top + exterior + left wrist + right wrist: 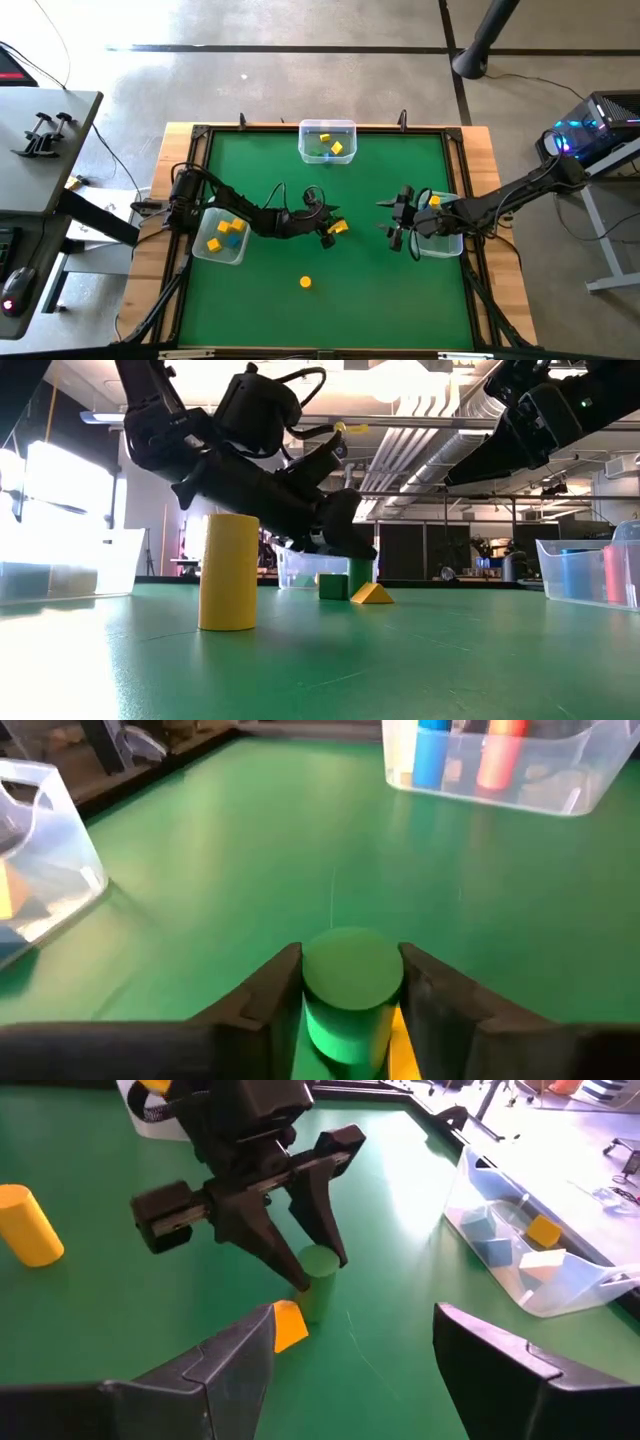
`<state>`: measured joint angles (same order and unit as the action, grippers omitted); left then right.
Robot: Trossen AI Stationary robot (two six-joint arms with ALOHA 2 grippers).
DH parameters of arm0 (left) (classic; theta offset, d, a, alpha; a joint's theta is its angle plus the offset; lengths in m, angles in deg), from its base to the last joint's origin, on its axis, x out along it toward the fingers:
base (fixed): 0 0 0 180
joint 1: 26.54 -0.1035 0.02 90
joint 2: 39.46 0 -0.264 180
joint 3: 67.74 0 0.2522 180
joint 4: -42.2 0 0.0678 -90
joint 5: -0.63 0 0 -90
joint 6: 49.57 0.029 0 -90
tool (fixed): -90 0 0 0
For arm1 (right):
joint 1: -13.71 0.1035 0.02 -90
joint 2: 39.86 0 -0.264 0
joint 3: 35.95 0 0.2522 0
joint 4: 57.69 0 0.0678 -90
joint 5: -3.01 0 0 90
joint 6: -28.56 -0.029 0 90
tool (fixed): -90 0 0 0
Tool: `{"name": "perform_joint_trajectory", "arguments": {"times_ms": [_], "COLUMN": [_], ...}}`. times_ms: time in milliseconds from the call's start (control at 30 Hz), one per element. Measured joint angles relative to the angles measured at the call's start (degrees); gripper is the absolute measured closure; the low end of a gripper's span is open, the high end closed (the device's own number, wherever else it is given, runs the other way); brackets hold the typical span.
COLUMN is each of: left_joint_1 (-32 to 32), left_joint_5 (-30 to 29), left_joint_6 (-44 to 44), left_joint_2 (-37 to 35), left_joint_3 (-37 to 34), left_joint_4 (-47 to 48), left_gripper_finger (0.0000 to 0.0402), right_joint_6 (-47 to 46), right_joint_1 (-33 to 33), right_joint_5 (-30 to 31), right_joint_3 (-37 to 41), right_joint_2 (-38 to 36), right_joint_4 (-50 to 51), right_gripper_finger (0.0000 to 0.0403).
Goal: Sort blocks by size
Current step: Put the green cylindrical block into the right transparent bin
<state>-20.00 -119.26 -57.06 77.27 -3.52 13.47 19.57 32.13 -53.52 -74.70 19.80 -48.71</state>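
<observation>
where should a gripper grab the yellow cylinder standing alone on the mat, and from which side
Take the yellow cylinder across its curved side wall, near mid-height, coming straight down from above with the fingers on opposite sides. It stands upright on a flat end, alone on the green mat with nothing touching it, so probably any side is free. The left gripper is shut on the green cylinder; the open right gripper is free.
</observation>
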Motion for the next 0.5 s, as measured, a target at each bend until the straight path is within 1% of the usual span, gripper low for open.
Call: {"name": "perform_joint_trajectory", "arguments": {"times_ms": [33, 100, 233, 400, 500], "left_joint_1": [-0.02, -0.11, -0.17, -0.15, -0.14], "left_joint_5": [0.17, 2.40, 6.83, 13.67, 16.07], "left_joint_6": [0.07, 0.08, 1.72, 3.58, 3.69], "left_joint_2": [0.00, -0.01, -0.47, -0.74, -0.74], "left_joint_3": [0.00, 0.00, 0.00, 0.01, 0.06], "left_joint_4": [-1.02, -4.27, -16.17, -29.15, -33.75], "left_gripper_finger": [0.0285, 0.0311, 0.0315, 0.0315, 0.0315], "right_joint_6": [0.00, 0.37, 2.48, 3.11, 5.02], "right_joint_1": [0.00, 0.06, 0.09, 0.11, 0.13], "right_joint_5": [0.00, -0.18, -1.89, -2.59, -5.71], "right_joint_3": [0.00, 0.00, 2.29, 8.63, 11.97], "right_joint_2": [0.00, 0.02, 0.05, 0.07, 0.07], "right_joint_4": [0.00, 0.50, -2.63, -16.93, -27.21], "right_gripper_finger": [0.0144, 0.0144, 0.0144, 0.0144, 0.0144]}}
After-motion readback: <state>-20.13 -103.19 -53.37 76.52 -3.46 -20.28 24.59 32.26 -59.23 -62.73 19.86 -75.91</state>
